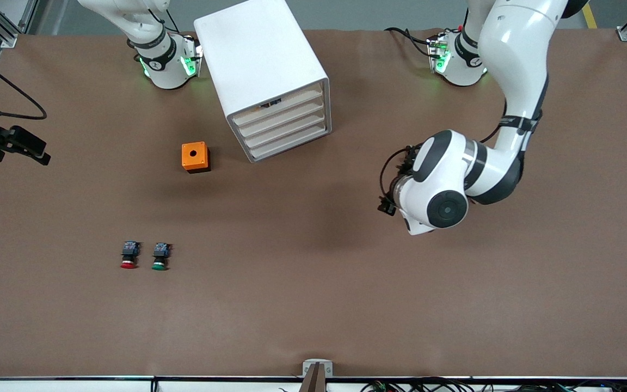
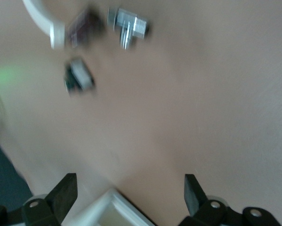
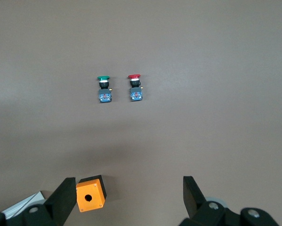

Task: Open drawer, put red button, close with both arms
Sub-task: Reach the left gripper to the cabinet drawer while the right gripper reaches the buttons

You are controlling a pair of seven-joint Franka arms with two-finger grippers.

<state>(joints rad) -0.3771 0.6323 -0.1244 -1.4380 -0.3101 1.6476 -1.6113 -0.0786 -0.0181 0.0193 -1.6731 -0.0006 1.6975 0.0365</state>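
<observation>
On the brown desk (image 1: 313, 305) we see the white cabinet (image 1: 262, 60) standing between the two arm bases, its four stacked drawers all shut; the drawer (image 1: 286, 139) at the bottom sits flush like the rest. Our left gripper (image 2: 129, 195) hangs over bare desk toward the left arm's end, jaws spread wide and holding nothing. Our right gripper (image 3: 126, 197) hovers high, well to the side of the small orange box (image 1: 195, 157), jaws likewise released. Nearer the front camera than that box lies the red button (image 1: 128, 255), on its side just beside the green button (image 1: 160, 256), apart from it.
</observation>
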